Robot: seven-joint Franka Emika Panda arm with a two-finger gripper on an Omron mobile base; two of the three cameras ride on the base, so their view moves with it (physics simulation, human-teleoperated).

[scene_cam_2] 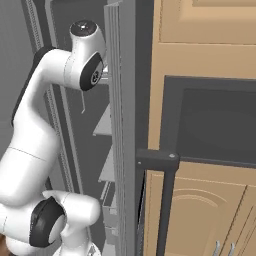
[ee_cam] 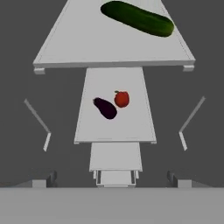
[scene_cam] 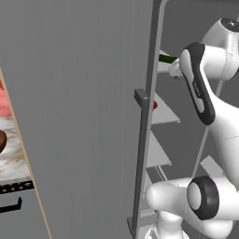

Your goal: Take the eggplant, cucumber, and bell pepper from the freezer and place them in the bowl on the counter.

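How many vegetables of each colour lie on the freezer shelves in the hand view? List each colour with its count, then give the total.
Green: 1, the cucumber
Dark purple: 1, the eggplant
Red: 1, the bell pepper
Total: 3

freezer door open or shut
Open: the tall grey freezer's flat door stands swung aside, exposing light grey shelves with a dark green cucumber.

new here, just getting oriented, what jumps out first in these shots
The dark green cucumber lies alone on the upper freezer shelf. One shelf below, the red bell pepper sits beside the dark eggplant. The white arm reaches past the open freezer door.
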